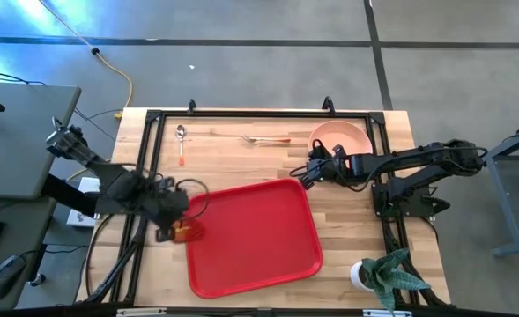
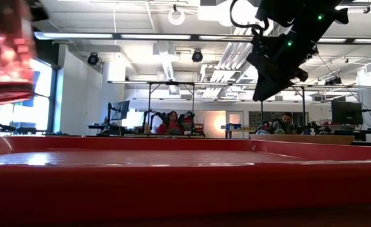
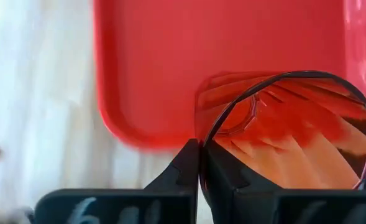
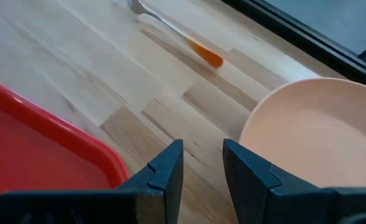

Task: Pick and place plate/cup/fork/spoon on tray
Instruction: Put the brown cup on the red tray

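one cup (image 3: pixel 282 134) in left pincer (image 3: pixel 200 163)

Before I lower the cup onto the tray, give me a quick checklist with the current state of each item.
1. Cup held: the left pincer is pinched on the rim of the cup - ok.
2. Cup over the tray: in the high view the cup sits at the left edge of the tray, not clearly inside the rim - not ok.
3. Landing area: tray surface bare - ok.
4. Right pincer clear of the drop spot: it is at the tray's far right corner, next to the plate - ok.
5. Fork and spoon out of the path: both on the table beyond the tray - ok.
6. Cup height above the tray: well clear of it - ok.
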